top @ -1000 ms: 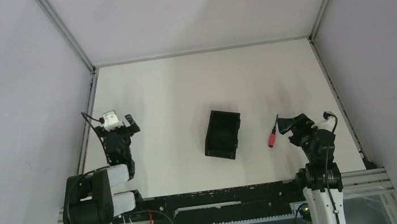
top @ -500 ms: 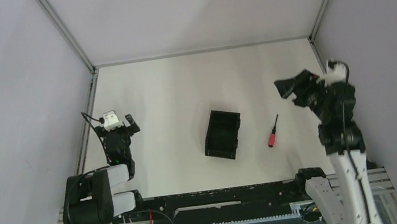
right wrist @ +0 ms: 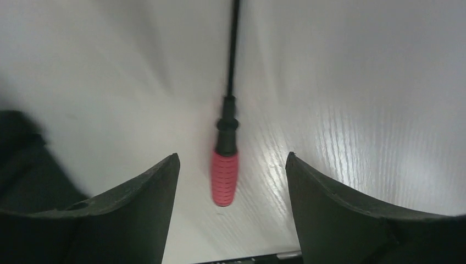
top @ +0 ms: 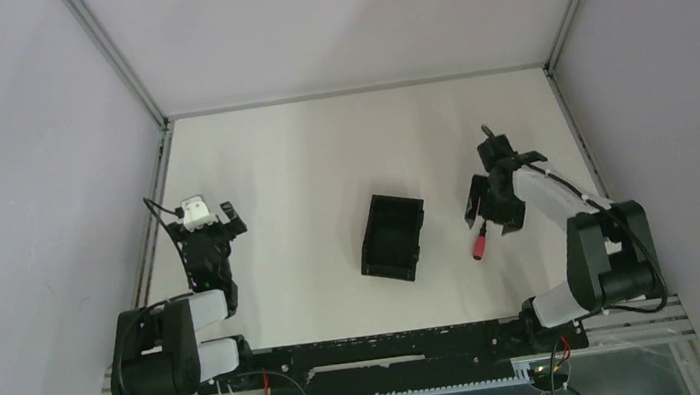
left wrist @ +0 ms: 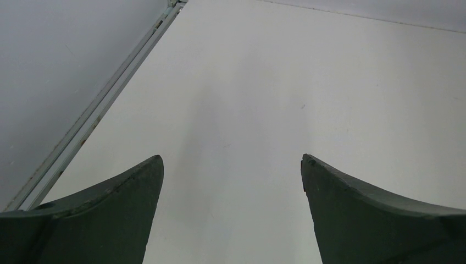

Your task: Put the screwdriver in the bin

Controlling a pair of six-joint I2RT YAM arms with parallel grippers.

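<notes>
The screwdriver (top: 480,245), with a red handle and a thin dark shaft, lies on the white table right of the black ribbed bin (top: 393,235). My right gripper (top: 495,215) is open and hangs just above the screwdriver, over its shaft. In the right wrist view the red handle (right wrist: 225,179) lies between the spread fingers of that gripper (right wrist: 232,157), apart from both. A dark blur at the left edge (right wrist: 22,159) is likely the bin. My left gripper (top: 212,217) rests open and empty at the left; its wrist view (left wrist: 232,159) shows only bare table.
Grey walls enclose the table on three sides, with a metal rail (left wrist: 93,115) along the left edge. The black bar of the arm bases (top: 384,346) runs along the near edge.
My right arm has swung from the far right, high above the table, down and left to sit over the screwdriver. The screwdriver, bin and left arm have not moved.
</notes>
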